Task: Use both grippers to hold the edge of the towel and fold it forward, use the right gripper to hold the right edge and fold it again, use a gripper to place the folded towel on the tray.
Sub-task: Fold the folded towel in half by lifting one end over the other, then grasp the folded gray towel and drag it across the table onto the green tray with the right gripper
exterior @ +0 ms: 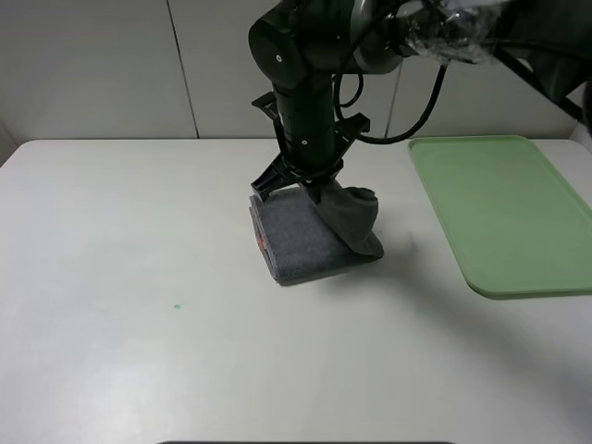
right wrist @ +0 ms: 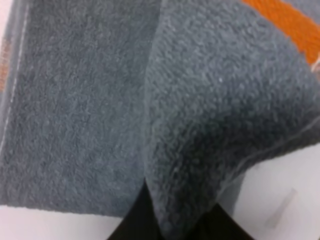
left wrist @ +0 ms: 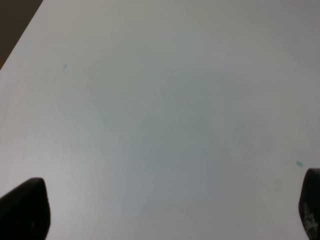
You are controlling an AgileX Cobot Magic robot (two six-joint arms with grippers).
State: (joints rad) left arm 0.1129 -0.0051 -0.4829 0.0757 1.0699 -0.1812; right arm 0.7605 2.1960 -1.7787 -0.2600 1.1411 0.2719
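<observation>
White counter carries a dark grey terry towel, one flap clamped in the black right gripper (left gripper spread wide over bare counter).

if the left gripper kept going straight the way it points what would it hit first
Probably the white table: the left gripper's open fingers frame only its surface, no towel or tray ahead. How far off is unclear.

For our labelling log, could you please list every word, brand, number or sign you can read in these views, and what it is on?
No text can be read. The towel shows only orange patches, too blurred to show any lettering; the tray bears no visible print.
</observation>
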